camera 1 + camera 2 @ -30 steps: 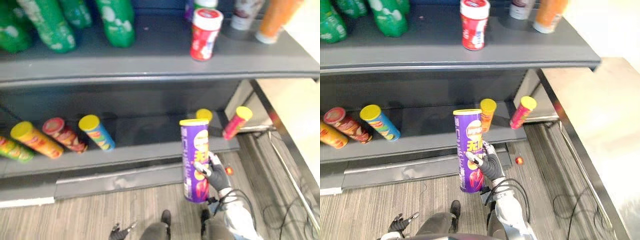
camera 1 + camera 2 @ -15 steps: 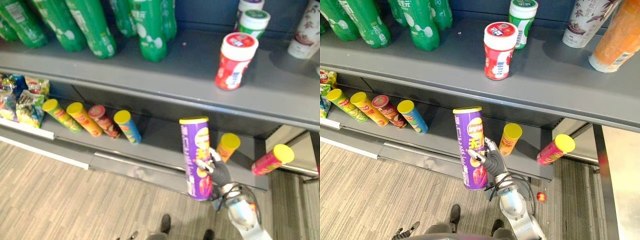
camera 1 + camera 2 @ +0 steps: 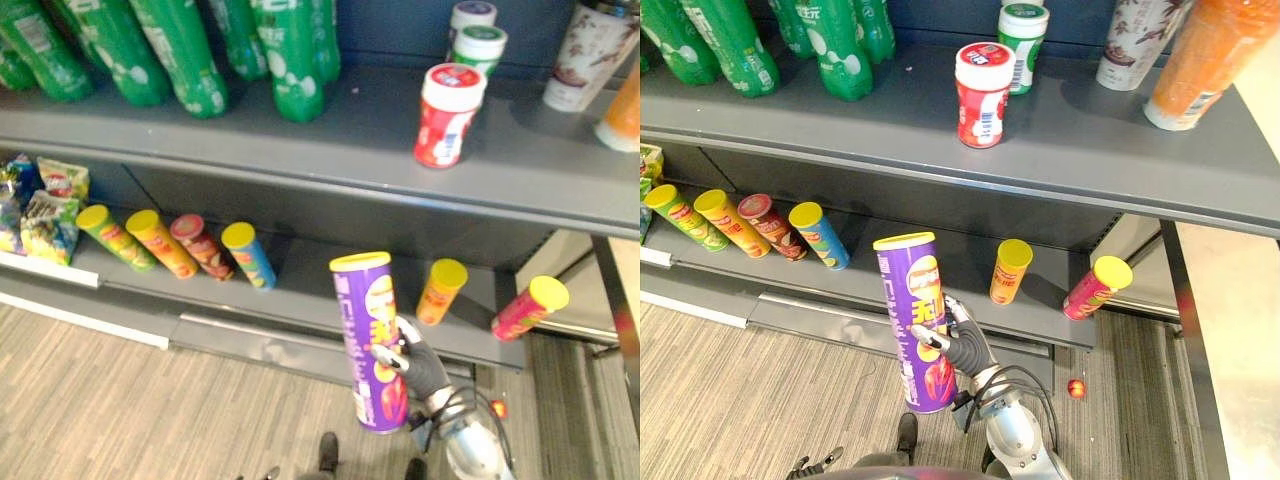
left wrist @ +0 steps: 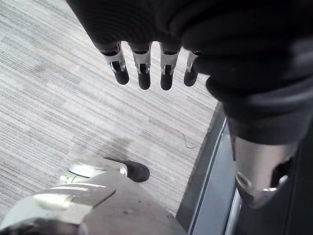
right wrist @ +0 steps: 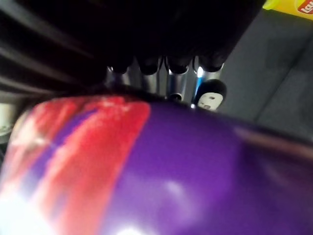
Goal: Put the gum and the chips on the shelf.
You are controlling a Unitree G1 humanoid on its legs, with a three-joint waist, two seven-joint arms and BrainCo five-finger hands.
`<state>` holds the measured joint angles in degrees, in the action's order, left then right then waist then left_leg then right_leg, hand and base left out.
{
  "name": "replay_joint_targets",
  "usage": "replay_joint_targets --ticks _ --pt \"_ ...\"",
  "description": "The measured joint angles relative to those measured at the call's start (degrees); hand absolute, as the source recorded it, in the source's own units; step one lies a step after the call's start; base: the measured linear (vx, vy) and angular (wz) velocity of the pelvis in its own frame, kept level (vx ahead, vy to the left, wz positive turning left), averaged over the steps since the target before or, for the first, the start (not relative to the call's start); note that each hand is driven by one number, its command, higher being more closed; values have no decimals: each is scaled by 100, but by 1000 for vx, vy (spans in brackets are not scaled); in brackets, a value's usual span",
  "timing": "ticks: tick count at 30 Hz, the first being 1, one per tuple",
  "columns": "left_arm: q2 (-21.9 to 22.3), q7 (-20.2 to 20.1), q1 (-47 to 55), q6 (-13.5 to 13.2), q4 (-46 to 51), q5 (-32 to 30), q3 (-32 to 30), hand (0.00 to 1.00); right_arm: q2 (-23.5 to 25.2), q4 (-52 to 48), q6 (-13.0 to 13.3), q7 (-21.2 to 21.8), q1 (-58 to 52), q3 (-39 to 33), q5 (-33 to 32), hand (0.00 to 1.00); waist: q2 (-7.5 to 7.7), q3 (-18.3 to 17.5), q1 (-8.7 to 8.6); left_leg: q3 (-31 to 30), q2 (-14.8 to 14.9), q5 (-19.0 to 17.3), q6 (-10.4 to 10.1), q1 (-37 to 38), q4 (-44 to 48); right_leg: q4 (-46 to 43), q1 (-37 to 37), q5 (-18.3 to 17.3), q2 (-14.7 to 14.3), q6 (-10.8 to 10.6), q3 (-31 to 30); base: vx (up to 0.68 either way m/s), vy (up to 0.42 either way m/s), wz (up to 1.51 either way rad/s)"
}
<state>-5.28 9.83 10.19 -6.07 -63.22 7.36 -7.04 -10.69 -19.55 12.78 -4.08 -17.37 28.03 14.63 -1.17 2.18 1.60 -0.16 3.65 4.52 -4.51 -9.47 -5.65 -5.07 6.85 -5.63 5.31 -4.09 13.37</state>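
Gripping purple chips can (image 3: 906,292), right hand (image 3: 962,346) curled round it before lower shelf (image 3: 945,262); left hand (image 4: 145,58) hanging, fingers straight.

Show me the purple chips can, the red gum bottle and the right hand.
purple chips can (image 3: 912,295), right eye view, its side.
red gum bottle (image 3: 980,105), right eye view, its label.
right hand (image 3: 965,346), right eye view, its dark back.
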Motion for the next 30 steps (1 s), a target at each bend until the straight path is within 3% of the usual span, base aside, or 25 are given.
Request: replay_joint_targets --ticks 3,8,12,16,20,23,30 --pt "-9 -11 -9 -1 -14 -92 7 0 5 243 -1 169 270 40 -326 100 3 -1 6 7 -1 35 43 60 -5 -3 -30 11 -2 -15 -5 28 4 -1" --pt "-117 -110 -100 -4 -1 -91 110 0 1 1424 -150 330 1897 314 -718 100 9 97 110 -65 12 186 37 -245 28 -146 293 61 -11 8 29 -21 0 4" --pt "-76 -122 -342 -11 194 -73 25 0 67 2063 -292 321 3623 391 -1252 100 -1 533 415 -192 27 346 8 -667 29 -495 851 48 15 34 113 -90 -1 10" --pt "59 -123 -387 -11 459 -59 -216 0 242 2248 -426 242 4448 382 -1358 100 16 769 671 -212 31 370 16 -893 29 -766 1135 -25 79 88 220 -41 -1 18" --pt "63 -116 -422 -16 585 114 -261 0 489 2450 -462 120 4995 306 -1510 100 21 862 685 -54 16 425 13 -1038 30 -1193 1368 -274 239 80 351 31 -19 22" --pt "149 -108 -596 -58 813 154 -300 0 576 2766 -466 -81 5361 -28 -1608 100 -1 923 817 -70 -2 507 1 -1201 32 -1405 1599 -368 286 101 380 51 -45 10" --pt "476 -109 -1031 -196 990 383 -257 0 590 3477 -528 -489 5969 -596 -1639 100 -72 1199 789 -144 -3 544 -22 -1345 32 -1727 1815 -559 364 163 501 36 -52 8"
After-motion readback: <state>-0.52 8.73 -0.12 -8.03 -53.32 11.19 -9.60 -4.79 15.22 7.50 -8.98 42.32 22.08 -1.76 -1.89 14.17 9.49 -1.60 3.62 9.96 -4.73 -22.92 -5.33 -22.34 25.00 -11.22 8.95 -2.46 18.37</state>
